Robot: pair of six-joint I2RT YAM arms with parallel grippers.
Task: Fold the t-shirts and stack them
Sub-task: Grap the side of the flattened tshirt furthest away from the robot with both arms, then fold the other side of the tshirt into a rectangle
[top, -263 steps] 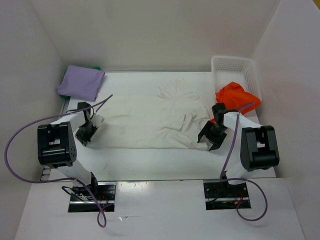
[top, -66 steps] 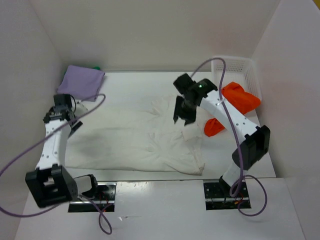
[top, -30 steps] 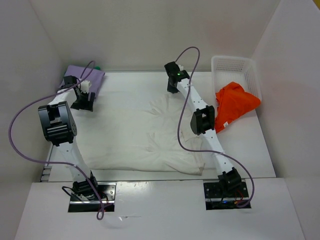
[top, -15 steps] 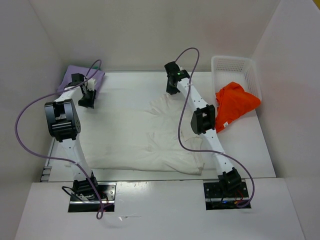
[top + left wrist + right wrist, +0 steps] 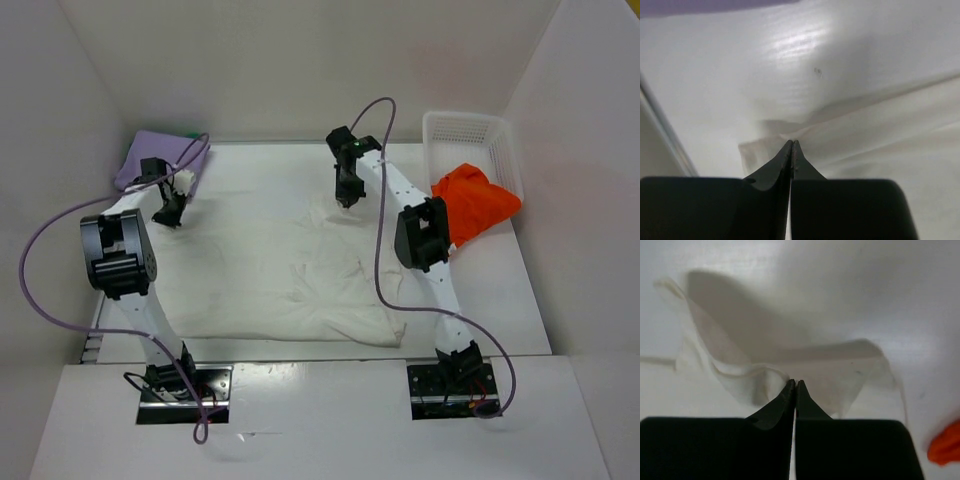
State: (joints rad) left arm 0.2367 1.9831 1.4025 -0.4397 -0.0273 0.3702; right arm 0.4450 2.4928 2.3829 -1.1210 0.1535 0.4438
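Pinching the white t-shirt (image 5: pixel 280 280), the left claw (image 5: pixel 791 144) has its tips pressed together on the cloth's far-left corner. The right claw (image 5: pixel 793 383) is closed tight on a raised fold at the shirt's far edge. The shirt lies spread across the middle of the table (image 5: pixel 255 168). How much cloth sits between either pair of tips is hidden. The lavender t-shirt (image 5: pixel 150 160) lies in the far-left corner, with only a sliver of the green t-shirt (image 5: pixel 192 135) showing behind it. The orange-red t-shirt (image 5: pixel 478 198) drapes over the near rim of the basket (image 5: pixel 465 122).
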